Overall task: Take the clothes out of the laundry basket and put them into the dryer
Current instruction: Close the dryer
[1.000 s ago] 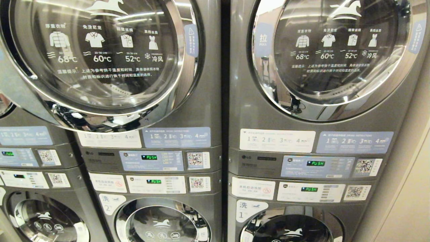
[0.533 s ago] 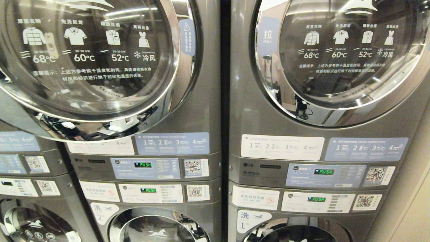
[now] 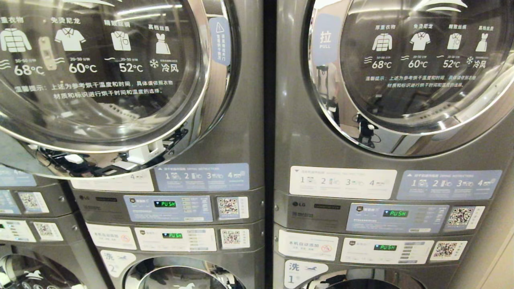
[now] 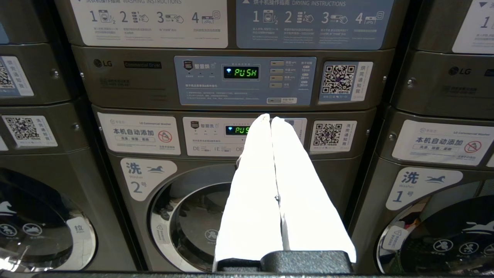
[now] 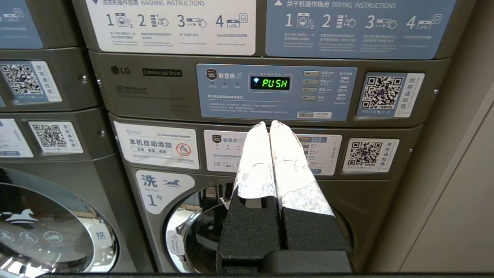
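Note:
Two grey stacked machines fill the head view, each with a round glass dryer door on top. The left dryer door point(image 3: 100, 72) stands out from its front, its lower rim covering part of the label strip. The right dryer door point(image 3: 421, 68), marked PULL, lies flush and closed. Neither arm shows in the head view. My left gripper point(image 4: 270, 117) is shut and empty, pointing at the panels of stack 2. My right gripper point(image 5: 267, 124) is also shut and empty, pointing at the panels of stack 1. The laundry basket and the clothes are out of view.
Control panels point(image 3: 166, 206) point(image 3: 395, 216) reading PUSH sit under the dryer doors, with washer doors point(image 4: 185, 216) point(image 5: 200, 231) below. A third stack point(image 3: 24, 208) stands on the left. A beige wall point(image 3: 498, 249) closes off the right side.
The whole head view has shifted: the machines look larger, the doors have spread outward and the panels have slid down, so the camera has moved closer. Nothing in the scene has moved.

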Robot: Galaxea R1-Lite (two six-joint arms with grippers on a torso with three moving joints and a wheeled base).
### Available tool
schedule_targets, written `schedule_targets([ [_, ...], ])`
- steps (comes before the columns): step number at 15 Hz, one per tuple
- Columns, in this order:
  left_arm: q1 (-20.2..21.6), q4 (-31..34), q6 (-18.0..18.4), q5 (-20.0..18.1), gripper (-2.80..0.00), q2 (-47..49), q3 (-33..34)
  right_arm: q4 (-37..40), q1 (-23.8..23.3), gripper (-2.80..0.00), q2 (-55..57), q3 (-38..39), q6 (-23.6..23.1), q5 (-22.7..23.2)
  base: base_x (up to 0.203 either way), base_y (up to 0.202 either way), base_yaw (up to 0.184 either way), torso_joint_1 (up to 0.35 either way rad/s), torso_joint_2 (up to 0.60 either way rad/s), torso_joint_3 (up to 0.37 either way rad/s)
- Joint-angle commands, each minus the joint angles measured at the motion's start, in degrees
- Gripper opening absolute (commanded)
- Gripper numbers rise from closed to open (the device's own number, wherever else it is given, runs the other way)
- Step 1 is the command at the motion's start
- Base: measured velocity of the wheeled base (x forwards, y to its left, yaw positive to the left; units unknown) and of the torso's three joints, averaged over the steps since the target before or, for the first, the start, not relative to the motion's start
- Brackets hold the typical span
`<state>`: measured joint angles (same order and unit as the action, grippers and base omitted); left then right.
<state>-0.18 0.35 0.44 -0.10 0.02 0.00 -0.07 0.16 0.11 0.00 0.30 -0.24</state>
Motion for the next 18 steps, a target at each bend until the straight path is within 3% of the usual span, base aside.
schedule_targets([
  [1, 0.0, 0.0, 0.0, 0.0, -2.80, 0.0, 0.0, 0.0, 0.0, -2.80, 0.0, 0.0, 0.0, 0.0, 0.000, 0.000, 0.000, 0.000, 0.00, 0.000],
  [5, 0.0, 0.0, -0.1, 0.0, -2.80, 0.0, 0.0, 0.0, -0.1, -2.80, 0.0, 0.0, 0.0, 0.0, 0.003, 0.083, -0.002, 0.002, 0.00, 0.002],
  [18, 0.0, 0.0, 0.0, 0.0, -2.80, 0.0, -0.1, 0.0, 0.0, -2.80, 0.0, 0.0, 0.0, 0.0, 0.000, 0.195, -0.002, 0.001, 0.00, 0.003],
])
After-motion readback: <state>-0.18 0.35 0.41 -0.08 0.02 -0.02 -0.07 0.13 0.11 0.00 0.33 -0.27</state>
